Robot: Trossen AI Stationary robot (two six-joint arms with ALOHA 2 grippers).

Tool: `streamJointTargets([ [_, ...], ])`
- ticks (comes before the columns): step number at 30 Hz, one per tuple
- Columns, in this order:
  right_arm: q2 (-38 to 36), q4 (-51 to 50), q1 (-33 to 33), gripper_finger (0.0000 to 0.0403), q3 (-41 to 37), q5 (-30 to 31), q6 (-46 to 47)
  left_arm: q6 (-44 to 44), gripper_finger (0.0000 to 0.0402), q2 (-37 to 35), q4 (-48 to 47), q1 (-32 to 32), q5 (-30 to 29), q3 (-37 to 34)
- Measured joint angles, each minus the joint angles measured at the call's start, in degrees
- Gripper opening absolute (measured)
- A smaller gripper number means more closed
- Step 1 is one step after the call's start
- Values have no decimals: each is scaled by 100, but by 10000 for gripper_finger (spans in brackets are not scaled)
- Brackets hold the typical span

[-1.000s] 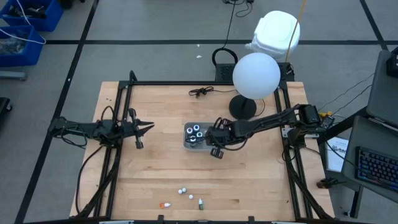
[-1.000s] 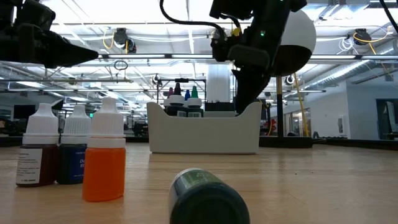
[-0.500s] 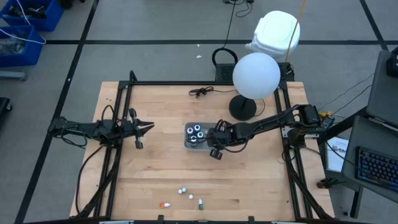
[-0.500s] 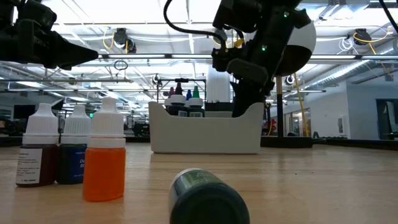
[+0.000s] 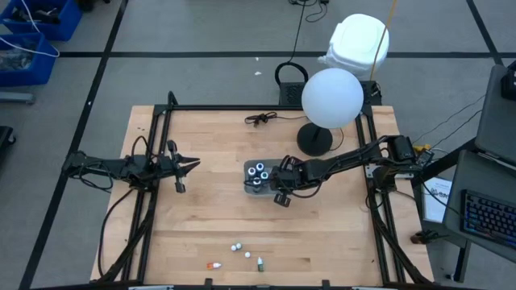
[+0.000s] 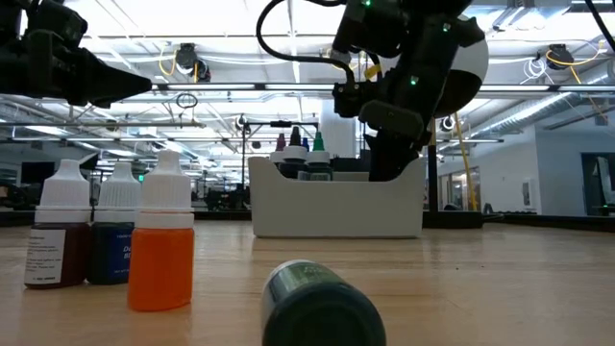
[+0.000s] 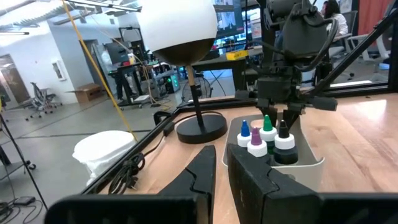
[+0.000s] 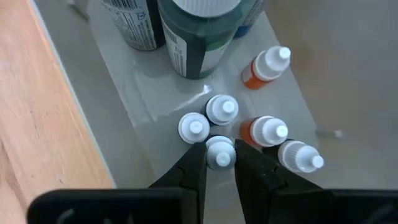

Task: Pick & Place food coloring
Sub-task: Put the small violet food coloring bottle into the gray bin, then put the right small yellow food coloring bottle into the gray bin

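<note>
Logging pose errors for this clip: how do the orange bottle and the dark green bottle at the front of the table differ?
In the low view, the orange bottle stands upright with its white cap on top; the dark green bottle lies on its side, its end facing the camera. The orange one stands beside two other bottles; the green one lies alone. Both rest on the table, outside the tray.

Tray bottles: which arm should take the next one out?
Right. The right gripper already hangs in the tray, jaws around a white-capped bottle; the left gripper waits well apart.
</note>
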Motion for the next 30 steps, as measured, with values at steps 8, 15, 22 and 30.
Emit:
streamJointTargets([
  [8, 0, 150, -4, 62, -197, 2, -134, -94, 49, 0, 2, -2, 0, 0],
  [15, 0, 196, -31, 99, -198, -9, -135, -112, 49, 0, 2, 0, -2, 0],
  [22, -113, 174, -86, 120, -201, -8, -134, -177, 49, 0, -36, 0, -2, 0],
  [30, -1072, -165, -105, 115, -201, -3, -355, -175, 49, 0, -55, 0, -2, 0],
])
